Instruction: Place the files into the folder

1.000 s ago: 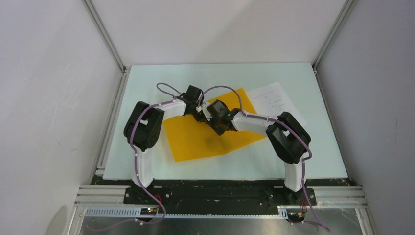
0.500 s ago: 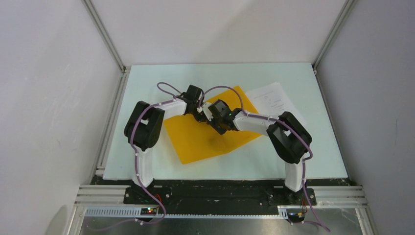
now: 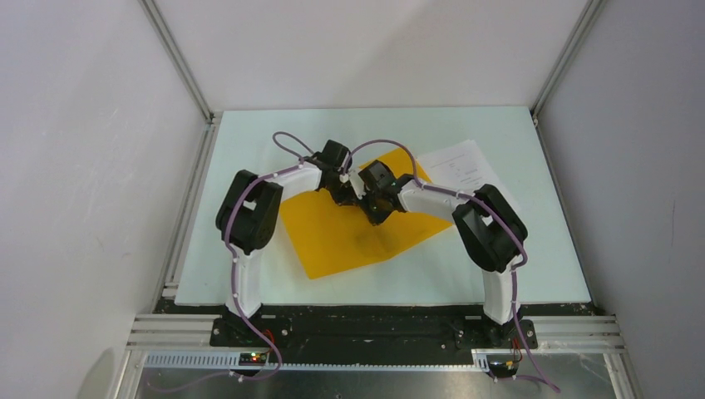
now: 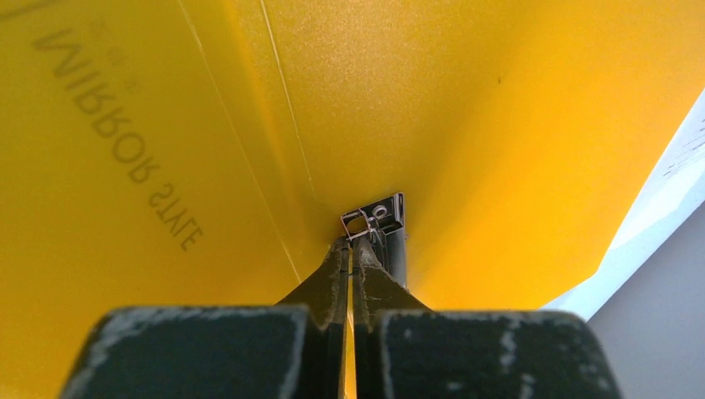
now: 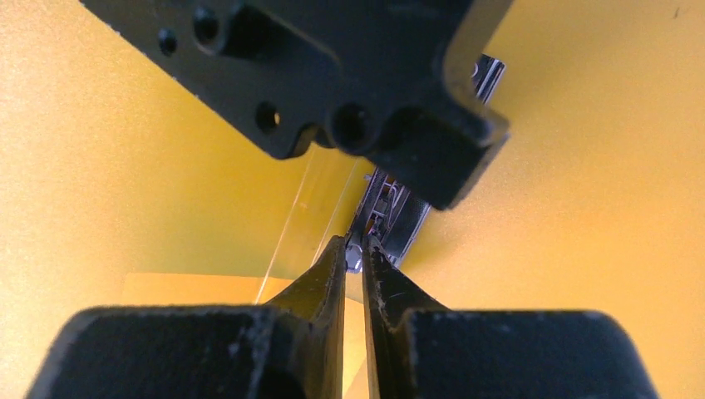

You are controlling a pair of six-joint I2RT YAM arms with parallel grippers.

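The orange-yellow folder (image 3: 332,237) lies open on the table, inner side up. Its metal clip bar (image 4: 378,218) sits at the spine crease. Both grippers meet over that clip in the middle of the folder. My left gripper (image 4: 353,245) is shut, its tips touching the near end of the clip. My right gripper (image 5: 355,245) is closed to a thin gap, with a silvery part of the clip (image 5: 391,216) between its tips. The left gripper's black body (image 5: 332,83) hangs just beyond. The files (image 3: 465,170), white printed sheets, lie at the back right, partly under the folder's corner.
The pale table (image 3: 249,150) is framed by aluminium rails and white walls on three sides. Both arms bend inward over the folder, with purple cables looping above the wrists. A strip of white sheet (image 4: 686,154) shows past the folder's right edge.
Both grippers have barely moved, staying together at the clip. The folder's near corner has slid a little to the right.
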